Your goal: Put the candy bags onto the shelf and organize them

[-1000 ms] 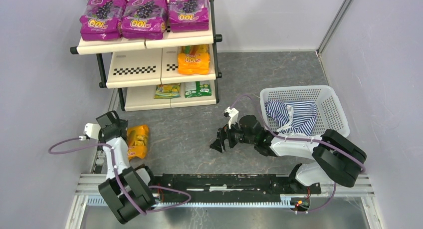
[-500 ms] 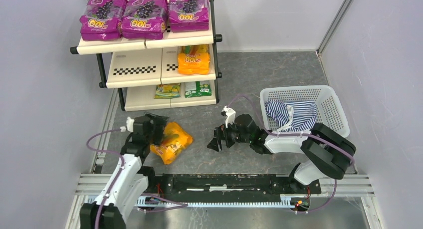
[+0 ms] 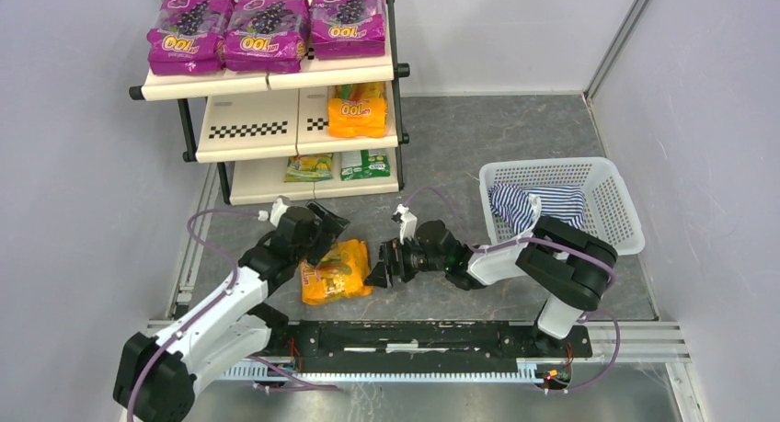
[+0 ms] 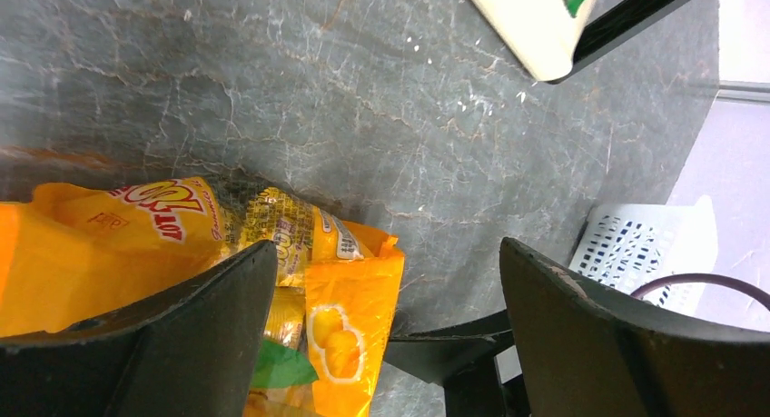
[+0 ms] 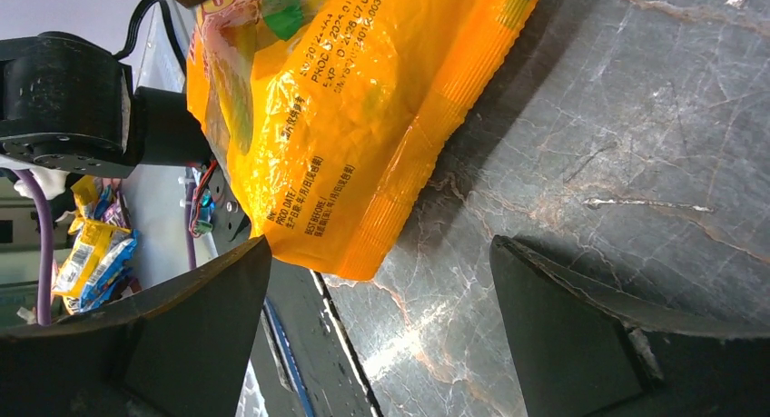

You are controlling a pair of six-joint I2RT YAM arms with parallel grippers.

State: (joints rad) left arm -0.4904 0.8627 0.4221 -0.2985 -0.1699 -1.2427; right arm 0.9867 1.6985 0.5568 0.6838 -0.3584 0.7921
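Note:
An orange candy bag [image 3: 336,270] lies on the grey floor between my two grippers. My left gripper [image 3: 322,241] is open at the bag's upper left edge; in the left wrist view the left gripper [image 4: 386,249] has its jaws wide apart, and the bag [image 4: 350,317] lies beside the left finger. My right gripper [image 3: 375,268] is open just right of the bag; in the right wrist view the right gripper [image 5: 380,244] faces the bag's sealed end [image 5: 345,117]. The shelf [image 3: 248,128] holds three purple bags [image 3: 267,31] on top, an orange bag [image 3: 357,111] in the middle and green bags [image 3: 365,165] below.
A white mesh basket [image 3: 607,178] with a blue-white striped cloth [image 3: 538,211] stands at the right and also shows in the left wrist view [image 4: 636,244]. The black rail [image 3: 414,335] runs along the near edge. Grey walls close in both sides.
My left arm swung right, pushing the orange bag from the left edge to the middle of the floor, and its jaws have stayed open. My right gripper moved left up to the bag.

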